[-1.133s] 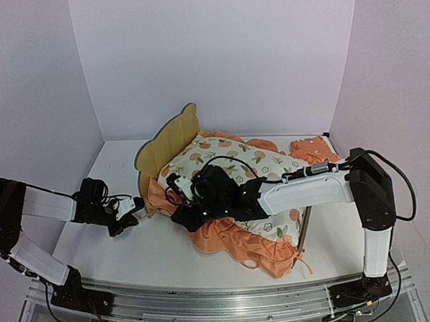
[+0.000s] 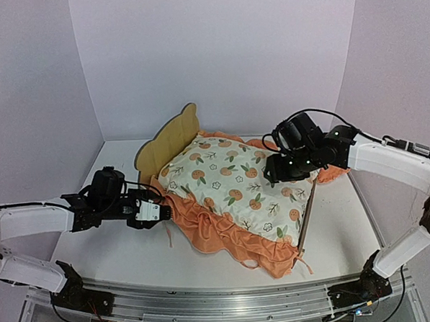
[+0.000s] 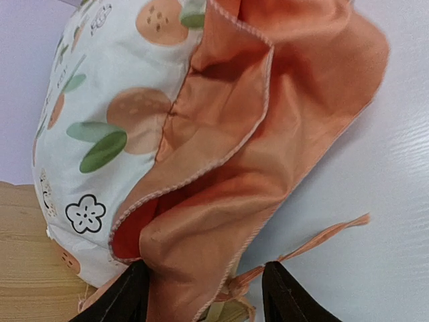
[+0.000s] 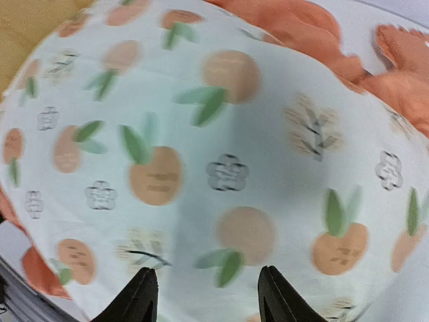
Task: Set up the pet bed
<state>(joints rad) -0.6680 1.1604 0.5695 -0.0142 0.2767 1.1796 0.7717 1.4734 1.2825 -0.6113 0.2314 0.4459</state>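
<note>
The pet bed shows its plywood bear-ear headboard (image 2: 172, 138) and a thin side rail (image 2: 308, 215); its felt base is hidden under the orange-print ruffled mattress pad (image 2: 234, 180). My left gripper (image 2: 158, 211) is open at the pad's front-left corner. In the left wrist view (image 3: 204, 295) its jaws straddle the orange ruffle (image 3: 221, 201), with the ruffle against the left finger (image 3: 124, 298) and plywood (image 3: 27, 255) at lower left. My right gripper (image 2: 272, 177) is open and empty, hovering over the pad's back right. The right wrist view (image 4: 208, 295) shows only the print (image 4: 228, 168) below it.
An orange pillow (image 2: 332, 172) lies at the back right, mostly hidden behind my right arm. The ruffle (image 2: 237, 239) and its ties spill over the bed's front onto the white table (image 2: 126, 245). White walls enclose the back and both sides.
My right arm has pulled off the pad's front left and swung up to its back right. My left gripper has moved right to the ruffle corner. The pad now lies uncovered.
</note>
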